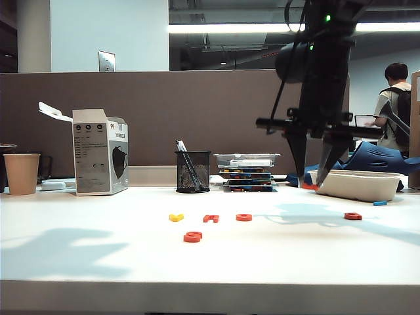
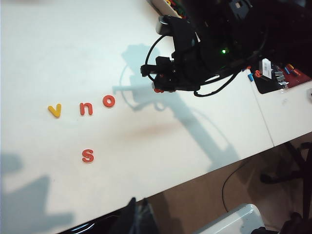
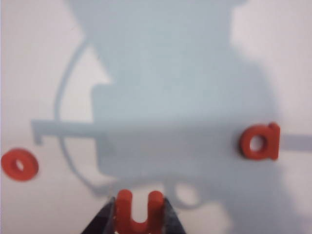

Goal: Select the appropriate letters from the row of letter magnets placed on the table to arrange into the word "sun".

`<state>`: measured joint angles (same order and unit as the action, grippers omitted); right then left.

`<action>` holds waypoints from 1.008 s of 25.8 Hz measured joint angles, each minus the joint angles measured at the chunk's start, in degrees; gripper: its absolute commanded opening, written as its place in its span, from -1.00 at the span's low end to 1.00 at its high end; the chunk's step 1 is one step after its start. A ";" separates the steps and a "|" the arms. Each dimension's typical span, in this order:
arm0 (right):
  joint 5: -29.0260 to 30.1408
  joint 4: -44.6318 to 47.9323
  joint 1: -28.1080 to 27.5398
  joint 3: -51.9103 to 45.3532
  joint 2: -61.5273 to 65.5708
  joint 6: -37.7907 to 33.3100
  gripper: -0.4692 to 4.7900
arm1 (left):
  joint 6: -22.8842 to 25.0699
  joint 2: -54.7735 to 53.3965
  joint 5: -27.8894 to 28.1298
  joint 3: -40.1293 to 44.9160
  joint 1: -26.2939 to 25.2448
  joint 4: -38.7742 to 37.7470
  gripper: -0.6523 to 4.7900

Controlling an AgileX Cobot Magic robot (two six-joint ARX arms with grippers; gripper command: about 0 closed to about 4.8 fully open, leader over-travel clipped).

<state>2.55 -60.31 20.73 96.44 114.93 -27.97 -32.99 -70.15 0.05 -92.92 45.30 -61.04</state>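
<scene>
I see right gripper (image 3: pixel 140 214) jaws pinching the red u (image 3: pixel 139 212) above the counter (image 3: pixel 29 73), left gripper out of view, s (image 2: pixel 87 155) lying flat, alone.

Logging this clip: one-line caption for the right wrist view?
Right tool grips the orange-red u above the white table, the o and a lying below.

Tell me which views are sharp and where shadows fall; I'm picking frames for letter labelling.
Exterior view: crisp, soft arm shadows on the table. Left wrist view: clear, the s legible, right gripper casting a dark shadow. Right wrist view: blurred, the u pinched in the right gripper, its broad shadow reaching the a.
</scene>
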 measured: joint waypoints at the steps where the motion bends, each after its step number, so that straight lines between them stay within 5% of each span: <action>1: 0.02 -0.98 0.90 -0.02 -0.85 0.02 -0.41 | 0.00 -0.02 0.00 0.00 0.00 0.17 -0.78; 14: -3.78 -4.04 12.52 -1.70 -2.54 0.81 -0.41 | 0.00 0.00 -0.02 0.00 0.00 0.48 -0.78; 26: -3.69 7.37 19.41 -10.88 -2.49 -2.38 -0.41 | 0.00 0.00 -0.02 0.00 0.00 0.48 -0.78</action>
<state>-1.15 -52.95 40.14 85.56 112.44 -30.35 -32.99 -70.15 0.03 -92.92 45.30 -60.55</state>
